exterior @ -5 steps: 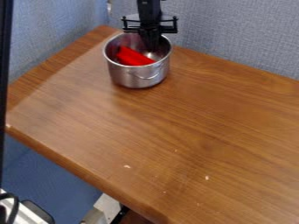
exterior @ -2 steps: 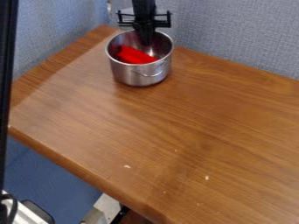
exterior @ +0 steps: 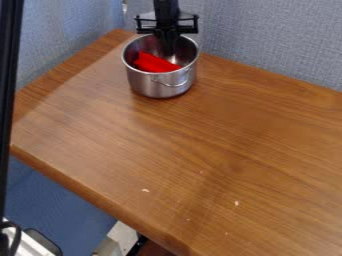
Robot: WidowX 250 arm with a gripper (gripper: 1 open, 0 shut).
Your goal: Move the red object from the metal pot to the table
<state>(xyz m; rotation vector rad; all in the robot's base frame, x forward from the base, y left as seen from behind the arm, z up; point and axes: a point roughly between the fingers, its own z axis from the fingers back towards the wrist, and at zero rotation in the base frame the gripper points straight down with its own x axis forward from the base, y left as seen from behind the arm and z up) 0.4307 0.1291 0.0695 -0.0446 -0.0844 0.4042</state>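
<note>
A shiny metal pot [exterior: 160, 78] stands at the back left of the brown wooden table [exterior: 201, 140]. Inside it lies the red object [exterior: 154, 63], bright red and partly hidden by the pot's rim and the gripper. My black gripper [exterior: 166, 48] points straight down into the pot, its fingers together over the back end of the red object. The fingertips are dark and small, so contact with the red object is unclear.
A grey-blue wall runs close behind the pot. The table's left edge and front corner drop off to the floor. A dark vertical pole [exterior: 6, 110] stands along the left side of the view.
The gripper has shifted slightly up and left in the picture over the pot. The red object still shows inside the pot.
</note>
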